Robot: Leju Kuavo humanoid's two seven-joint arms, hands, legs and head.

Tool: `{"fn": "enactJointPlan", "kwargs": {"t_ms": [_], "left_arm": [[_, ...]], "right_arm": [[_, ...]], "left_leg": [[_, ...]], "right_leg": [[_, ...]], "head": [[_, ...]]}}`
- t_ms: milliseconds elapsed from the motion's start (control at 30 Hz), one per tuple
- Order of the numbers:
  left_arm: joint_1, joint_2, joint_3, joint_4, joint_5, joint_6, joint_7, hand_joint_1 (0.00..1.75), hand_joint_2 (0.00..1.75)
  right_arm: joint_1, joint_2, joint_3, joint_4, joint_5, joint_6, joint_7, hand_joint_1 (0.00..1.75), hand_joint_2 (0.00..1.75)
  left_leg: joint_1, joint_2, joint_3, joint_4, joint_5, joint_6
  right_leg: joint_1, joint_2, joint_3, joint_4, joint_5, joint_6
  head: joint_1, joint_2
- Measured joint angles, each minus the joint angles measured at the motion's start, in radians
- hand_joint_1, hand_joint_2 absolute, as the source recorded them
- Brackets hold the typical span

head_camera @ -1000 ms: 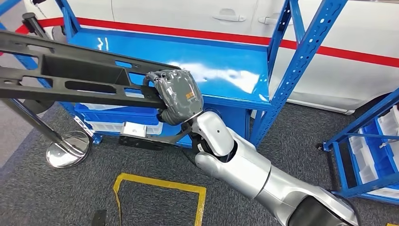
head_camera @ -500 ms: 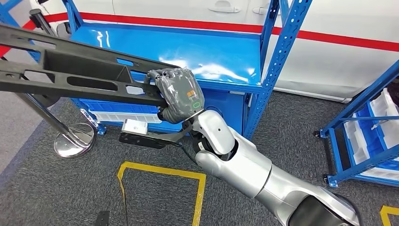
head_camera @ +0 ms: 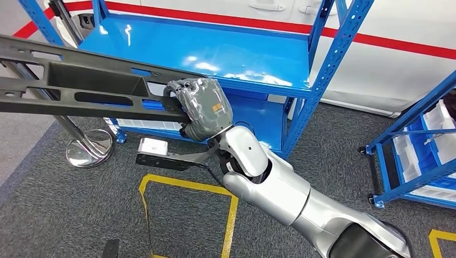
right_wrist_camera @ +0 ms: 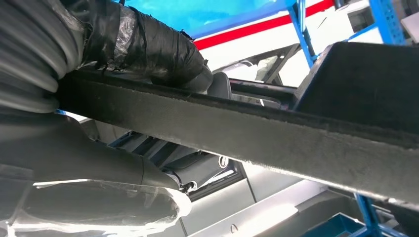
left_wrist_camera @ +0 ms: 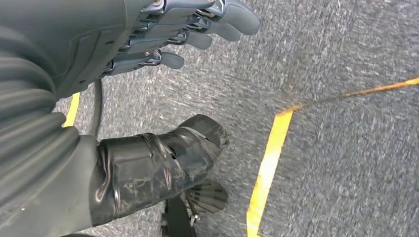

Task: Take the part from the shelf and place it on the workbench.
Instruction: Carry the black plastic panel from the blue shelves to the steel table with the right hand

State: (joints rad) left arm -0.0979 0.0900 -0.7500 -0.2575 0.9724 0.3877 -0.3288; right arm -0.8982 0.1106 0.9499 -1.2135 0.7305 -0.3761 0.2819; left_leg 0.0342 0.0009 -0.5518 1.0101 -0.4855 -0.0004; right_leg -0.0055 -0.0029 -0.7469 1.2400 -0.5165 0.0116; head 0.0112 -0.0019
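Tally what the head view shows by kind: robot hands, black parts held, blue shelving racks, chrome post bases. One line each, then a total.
Robot hands: 1, the right hand
Black parts held: 1, the long black part
Blue shelving racks: 2, middle rack and right-edge rack
Chrome post bases: 1, chrome base
Total: 5

The glossy silver, round-jointed right arm (head_camera: 279, 188) is ending in a grey-covered right hand (head_camera: 203, 109) bearing a small orange marking. The left hand (left_wrist_camera: 148, 44) is showing a grey ribbed cover, dark segmented fingers (left_wrist_camera: 212, 22) and a black-taped thumb (left_wrist_camera: 163, 165).
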Motion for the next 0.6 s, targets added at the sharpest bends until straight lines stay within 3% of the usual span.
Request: {"fn": "enactJointPlan", "kwargs": {"t_ms": [33,67,100,200,233,333,400,467,533,567,600], "left_arm": [[0.0,0.0,0.0,0.0,0.0,0.0,0.0,0.0,1.75],[0.001,0.0,0.0,0.0,0.0,0.001,0.0,0.0,1.75],[0.002,0.0,0.0,0.0,0.001,0.001,0.001,0.0,1.75],[0.002,-0.003,0.0,0.0,0.009,0.001,0.008,0.0,1.75],[0.002,-0.004,0.0,0.0,0.013,0.001,0.01,0.0,1.75],[0.002,-0.005,0.0,0.001,0.018,0.002,0.012,0.0,1.75],[0.003,-0.006,0.0,0.001,0.02,0.002,0.013,0.0,1.75],[0.003,-0.007,0.0,0.002,0.021,0.002,0.013,0.0,1.75],[0.002,-0.006,0.001,0.002,0.022,0.002,0.013,0.0,1.75],[0.003,-0.006,0.001,0.002,0.023,0.002,0.013,0.0,1.75],[0.005,-0.005,0.001,0.002,0.024,0.002,0.013,0.0,1.75]], "right_arm": [[0.001,0.0,0.0,0.001,0.0,0.0,0.0,1.75,1.75],[0.001,0.0,0.0,0.003,0.0,0.0,0.0,1.75,1.75],[0.002,0.0,0.0,0.004,0.0,0.0,0.0,1.75,1.75],[0.0,0.0,0.0,0.007,0.0,0.0,-0.002,1.75,1.75],[-0.001,0.001,0.0,0.008,-0.001,0.0,-0.002,1.75,1.75],[-0.002,0.004,0.0,0.011,-0.003,-0.001,-0.003,1.75,1.75],[-0.002,0.006,0.0,0.013,-0.005,-0.001,-0.003,1.75,1.75],[-0.003,0.009,0.0,0.014,-0.008,-0.001,-0.004,1.75,1.75],[-0.003,0.011,0.0,0.017,-0.011,-0.001,-0.004,1.75,1.75],[-0.002,0.011,0.0,0.019,-0.011,-0.001,-0.004,1.75,1.75],[-0.001,0.011,0.0,0.021,-0.011,-0.001,-0.004,1.75,1.75]], "left_leg": [[-0.003,0.0,-0.004,0.001,0.003,0.004],[-0.006,0.0,-0.008,0.003,0.005,0.006],[-0.008,-0.001,-0.01,0.005,0.006,0.006],[-0.017,-0.004,-0.014,0.011,0.006,0.005],[-0.017,-0.004,-0.018,0.013,0.008,0.002],[-0.011,-0.004,-0.028,0.011,0.016,-0.012],[-0.011,-0.004,-0.037,0.022,-0.003,-0.021],[-0.01,-0.004,-0.072,0.102,-0.057,-0.03],[-0.009,-0.004,-0.12,0.223,-0.109,-0.041],[-0.008,-0.003,-0.13,0.255,-0.115,-0.045],[-0.006,-0.003,-0.124,0.251,-0.103,-0.049]], "right_leg": [[0.0,0.0,-0.02,0.058,-0.022,0.0],[0.001,0.0,-0.026,0.085,-0.027,-0.002],[0.002,0.001,-0.012,0.074,-0.014,-0.007],[0.013,0.003,0.089,-0.104,0.067,-0.039],[0.017,0.004,0.11,-0.149,0.083,-0.049],[0.023,0.005,0.12,-0.183,0.097,-0.059],[0.017,0.004,0.13,-0.213,0.103,-0.063],[0.01,0.003,0.132,-0.234,0.107,-0.066],[0.008,0.0,0.121,-0.228,0.111,-0.065],[0.007,0.0,0.113,-0.222,0.112,-0.063],[0.006,-0.001,0.105,-0.213,0.113,-0.062]], "head": [[0.0,0.0],[0.0,0.0],[0.0,0.0],[-0.003,0.0],[-0.005,0.0],[-0.006,0.0],[-0.006,0.0],[-0.01,0.0],[-0.011,0.0],[-0.011,0.0],[-0.012,0.0]]}}
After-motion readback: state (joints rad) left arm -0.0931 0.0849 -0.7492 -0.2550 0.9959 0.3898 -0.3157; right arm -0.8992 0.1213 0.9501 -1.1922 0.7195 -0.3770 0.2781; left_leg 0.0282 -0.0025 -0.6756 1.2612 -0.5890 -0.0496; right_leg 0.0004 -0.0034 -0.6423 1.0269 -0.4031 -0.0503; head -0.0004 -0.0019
